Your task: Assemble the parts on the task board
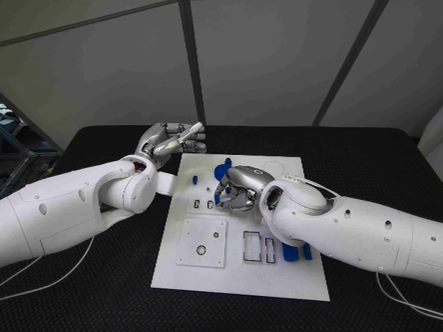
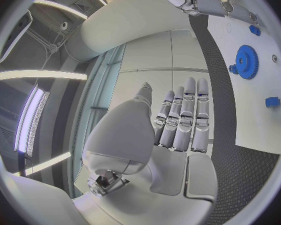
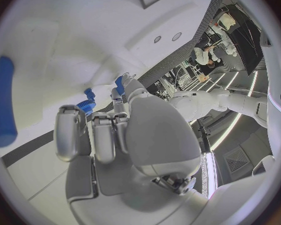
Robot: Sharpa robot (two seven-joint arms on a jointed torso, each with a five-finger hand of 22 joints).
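Task board (image 1: 282,277) lies mid-table; right hand (image 1: 239,188) curls over its blue parts (image 1: 223,169), grip indeterminate; left hand (image 1: 172,142) open, empty, beside the far-left corner.

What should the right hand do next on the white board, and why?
Probably lower a touch and place a blue part: the right hand hovers over the board probably holding one, beside the blue gear. The left hand waits off the board.
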